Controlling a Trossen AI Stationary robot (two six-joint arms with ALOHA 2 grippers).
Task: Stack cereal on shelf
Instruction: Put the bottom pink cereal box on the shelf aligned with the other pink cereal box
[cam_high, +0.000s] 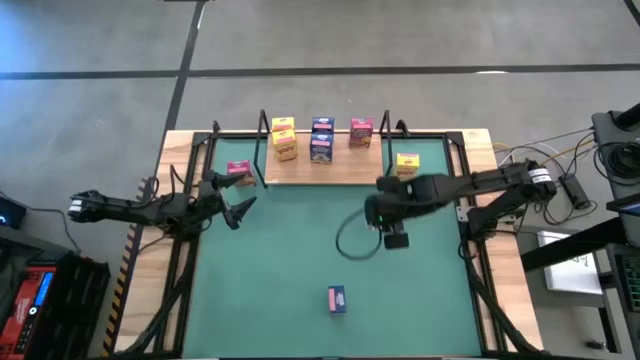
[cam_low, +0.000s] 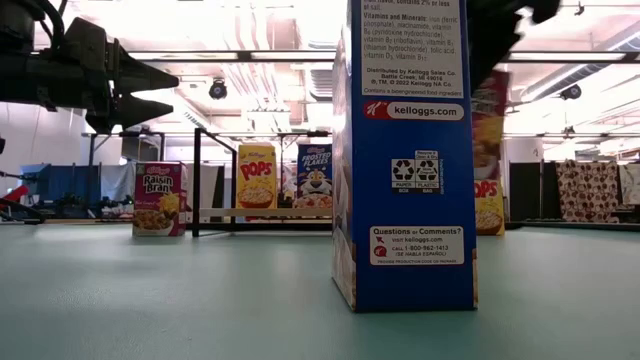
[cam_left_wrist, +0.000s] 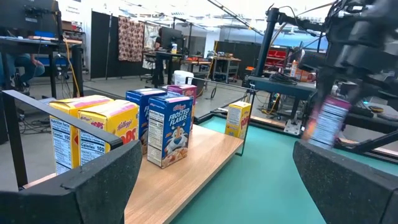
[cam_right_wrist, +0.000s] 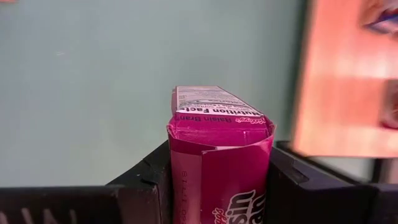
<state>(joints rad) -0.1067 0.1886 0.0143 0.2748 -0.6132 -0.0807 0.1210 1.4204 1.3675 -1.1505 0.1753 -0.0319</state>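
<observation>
The shelf (cam_high: 340, 176), a light wood board with black wire uprights, stands at the far side of the green mat. On it stand two yellow (cam_high: 284, 140), two blue (cam_high: 321, 140) and one pink cereal box (cam_high: 361, 132). My right gripper (cam_high: 396, 232) hangs over the mat in front of the shelf's right end, shut on a pink cereal box (cam_right_wrist: 217, 155). More boxes stand on the mat: a pink one (cam_high: 238, 172) left of the shelf, a yellow one (cam_high: 407, 165) right of it, and a blue one (cam_high: 337, 299) near the front edge. My left gripper (cam_high: 238, 210) waits open at the left. My right gripper pinches the pink box by two opposite sides (cam_right_wrist: 177, 174) between its two fingers (cam_right_wrist: 143, 183). The fingers slant down from above. One end of the box (cam_right_wrist: 217, 121) sticks out past the fingertips, and the box is lifted clear of the mat.
A black cable loop (cam_high: 350, 240) hangs beside my right gripper. Black frame bars (cam_high: 190, 250) run along the mat's left and right sides. Bare mat (cam_high: 290, 260) lies between the shelf and the blue box.
</observation>
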